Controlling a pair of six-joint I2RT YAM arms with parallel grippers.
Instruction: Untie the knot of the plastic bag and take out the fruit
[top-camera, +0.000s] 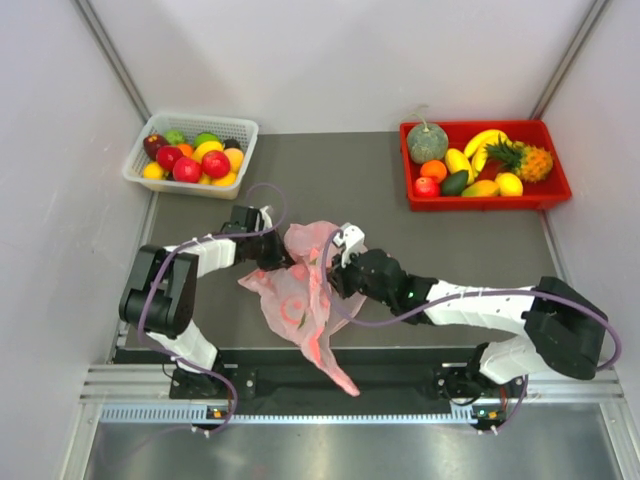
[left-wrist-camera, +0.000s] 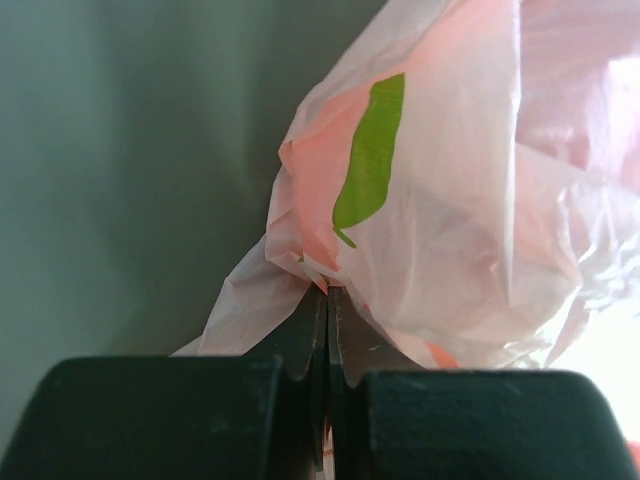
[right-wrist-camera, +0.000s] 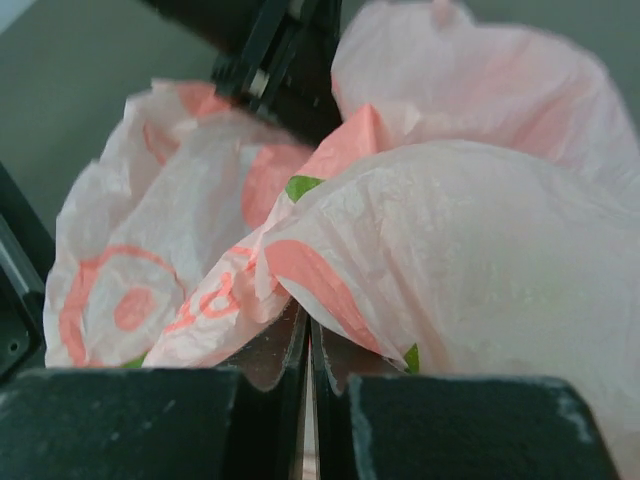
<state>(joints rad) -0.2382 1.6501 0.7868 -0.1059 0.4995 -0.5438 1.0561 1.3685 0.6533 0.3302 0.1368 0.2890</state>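
The pink plastic bag (top-camera: 300, 295) with red printed marks lies crumpled mid-table, a thin tail trailing toward the near edge. My left gripper (top-camera: 283, 252) is shut on its film at the upper left; the left wrist view shows the jaws pinching a fold (left-wrist-camera: 328, 292). My right gripper (top-camera: 335, 275) is shut on the film from the right; the right wrist view shows it nipping a printed fold (right-wrist-camera: 308, 325). I cannot make out the knot. No fruit shows inside the bag. An orange (top-camera: 433, 170), an avocado (top-camera: 455, 183) and a red apple (top-camera: 426, 186) lie in the red tray (top-camera: 545, 195).
The red tray at the back right also holds a grey-green melon (top-camera: 427, 143), a pineapple (top-camera: 527, 160) and yellow fruit. A white basket (top-camera: 243, 128) of mixed fruit stands at the back left. Grey walls close in both sides. The left gripper's body shows in the right wrist view (right-wrist-camera: 290, 50).
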